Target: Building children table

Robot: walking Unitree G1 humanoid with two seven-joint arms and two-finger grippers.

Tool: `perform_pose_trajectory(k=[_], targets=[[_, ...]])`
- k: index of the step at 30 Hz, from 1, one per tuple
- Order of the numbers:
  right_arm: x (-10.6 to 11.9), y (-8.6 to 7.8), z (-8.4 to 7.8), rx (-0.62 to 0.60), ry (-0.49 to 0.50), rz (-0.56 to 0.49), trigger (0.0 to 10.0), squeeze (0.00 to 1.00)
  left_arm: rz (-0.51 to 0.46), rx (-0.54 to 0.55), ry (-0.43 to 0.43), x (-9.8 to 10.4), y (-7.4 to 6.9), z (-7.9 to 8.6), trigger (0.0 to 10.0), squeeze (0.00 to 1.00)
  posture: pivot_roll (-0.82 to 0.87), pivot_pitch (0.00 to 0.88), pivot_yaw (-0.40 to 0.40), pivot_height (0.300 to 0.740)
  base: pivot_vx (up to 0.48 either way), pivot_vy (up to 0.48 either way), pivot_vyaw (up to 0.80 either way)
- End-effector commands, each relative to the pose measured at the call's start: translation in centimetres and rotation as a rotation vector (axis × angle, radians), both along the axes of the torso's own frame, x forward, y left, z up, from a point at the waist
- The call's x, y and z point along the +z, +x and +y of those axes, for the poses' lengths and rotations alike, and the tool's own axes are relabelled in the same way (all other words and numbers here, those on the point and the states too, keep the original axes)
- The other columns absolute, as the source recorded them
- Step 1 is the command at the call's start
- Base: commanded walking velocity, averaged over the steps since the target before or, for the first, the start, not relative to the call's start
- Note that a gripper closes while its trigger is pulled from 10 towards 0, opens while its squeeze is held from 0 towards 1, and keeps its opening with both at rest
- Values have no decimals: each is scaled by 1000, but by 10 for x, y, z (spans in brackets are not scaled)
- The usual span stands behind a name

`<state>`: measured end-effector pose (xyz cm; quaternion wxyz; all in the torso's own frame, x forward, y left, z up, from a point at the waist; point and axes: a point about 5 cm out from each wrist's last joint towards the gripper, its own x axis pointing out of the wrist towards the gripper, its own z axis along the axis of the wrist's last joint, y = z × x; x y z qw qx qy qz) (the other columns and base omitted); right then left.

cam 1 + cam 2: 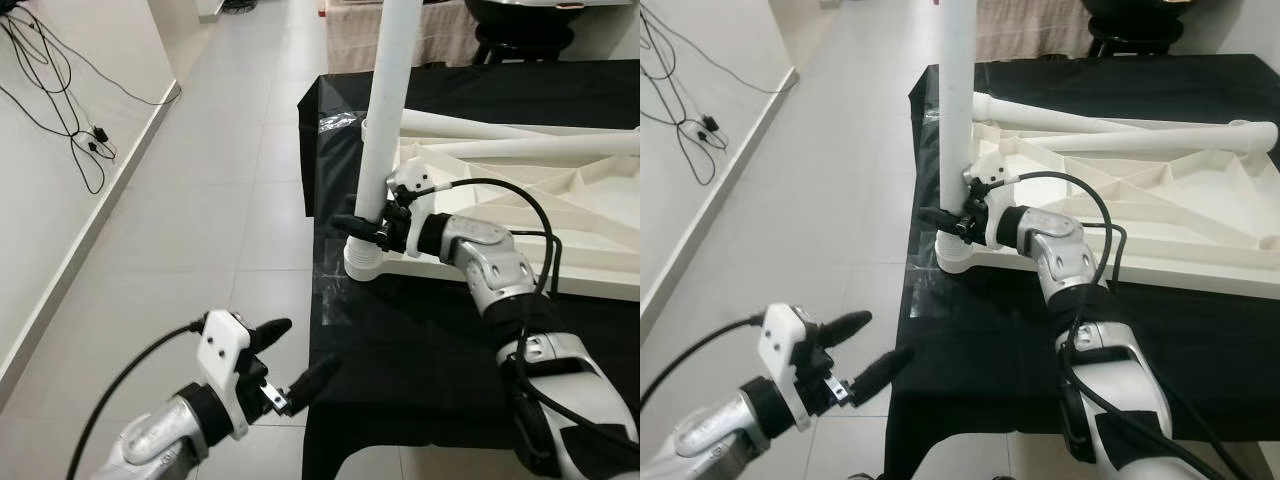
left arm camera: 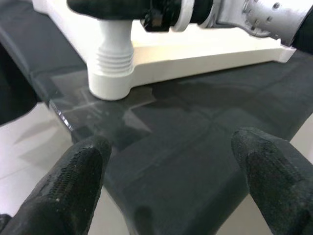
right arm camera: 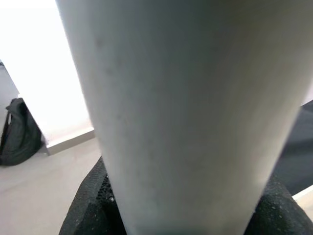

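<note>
The right claw (image 1: 362, 226) pinches the tall white plastic table leg (image 1: 384, 120) low down, holding it upright in the round corner socket (image 1: 372, 262) of the upside-down white tabletop (image 1: 520, 215) on the black-covered worktop (image 1: 400, 340). The left claw (image 1: 290, 365) waits nearby, spread, holding nothing.

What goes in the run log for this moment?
right tool: shut on upright table leg at tabletop corner socket | left tool: open, off black cloth edge
</note>
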<state>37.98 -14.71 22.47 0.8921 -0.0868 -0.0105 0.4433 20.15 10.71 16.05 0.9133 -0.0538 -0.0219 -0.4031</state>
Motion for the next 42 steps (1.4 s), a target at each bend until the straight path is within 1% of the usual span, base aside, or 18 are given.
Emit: perform_pose_trajectory(k=[1, 6, 8, 9, 10, 13, 19, 20, 23, 24, 25, 26, 30, 31, 32, 33, 35, 42], targets=[[-15, -4, -5, -20, 17, 53, 0, 0, 10, 0, 12, -9, -3, -4, 10000, 0, 17, 178, 47, 740, 0, 0, 0], [-17, -6, -9, -40, 10, 45, 0, 0, 7, -1, 11, -14, -4, -7, 10000, 0, 12, 180, 46, 740, 0, 0, 0], [-45, -36, -37, -767, 52, 67, 0, 0, 16, 33, -7, -17, -4, -5, 10000, 0, 7, 192, 6, 740, 0, 0, 0], [-45, -36, -37, -767, 52, 67, 0, 0, 16, 33, -7, -17, -4, -5, 10000, 0, 7, 192, 6, 740, 0, 0, 0], [-84, -103, -25, -877, -16, 180, 0, 0, 29, 56, -25, -19, -2, -1, 10000, 0, -24, 221, 46, 740, 0, 0, 0], [-92, -118, -13, -801, -19, 205, 0, 0, 32, 74, -25, -23, -1, 1, 10000, 0, -31, 202, 55, 740, 0, 0, 0], [-80, -105, -10, -734, -52, 163, 0, 0, 15, 83, -5, -27, 6, 2, 10000, 0, -25, 195, 48, 740, 0, 0, 0], [-79, -104, -8, -712, -64, 165, 1569, 0, 18, 81, -11, -27, 7, 1, 10000, 0, -25, 191, 44, 740, 0, 0, 0], [-76, -106, -4, -712, -79, 173, 1569, 0, 18, 81, -18, -28, 8, 1, 10000, 0, -25, 190, 43, 740, 0, 0, 0], [-73, -107, -1, -703, -69, 183, 10000, 0, 18, 84, -21, -28, 8, 2, 10000, 0, -25, 184, 43, 740, 0, 0, 0], [-73, -107, -1, -703, -69, 183, 10000, 0, 18, 84, -21, -28, 8, 2, 10000, 0, -25, 184, 43, 740, 0, 0, 0], [-65, -104, 7, -605, -10, 187, 10000, 1000, 21, 80, -22, -28, 9, 2, 10000, 0, -22, 179, 43, 740, 0, 0, 0], [-48, -98, 19, -413, 53, 133, 10000, 1000, 26, 67, -20, -29, 10, 1, 10000, 0, -15, 173, 44, 740, 0, 0, 0], [-38, -95, 23, -286, 71, 98, 10000, 863, 30, 58, -21, -30, 11, 1, 10000, 0, -13, 170, 44, 740, 0, 0, 0], [-38, -95, 23, -286, 71, 98, 10000, 863, 30, 58, -21, -30, 11, 1, 10000, 0, -13, 170, 44, 740, 0, 0, 0], [-32, -91, 25, -161, 65, 71, 10000, 0, 34, 43, -26, -30, 12, 0, 10000, 0, -7, 165, 42, 740, 0, 0, 0], [-26, -82, 24, -16, 45, 53, 10000, 0, 33, 24, -31, -30, 14, -3, 10000, 0, 1, 160, 42, 740, 0, 0, 0], [-25, -49, 24, 149, 7, 94, 10000, 0, 28, -41, -29, -29, 18, -13, 10000, 0, 20, 166, 31, 740, 0, 0, 0]])
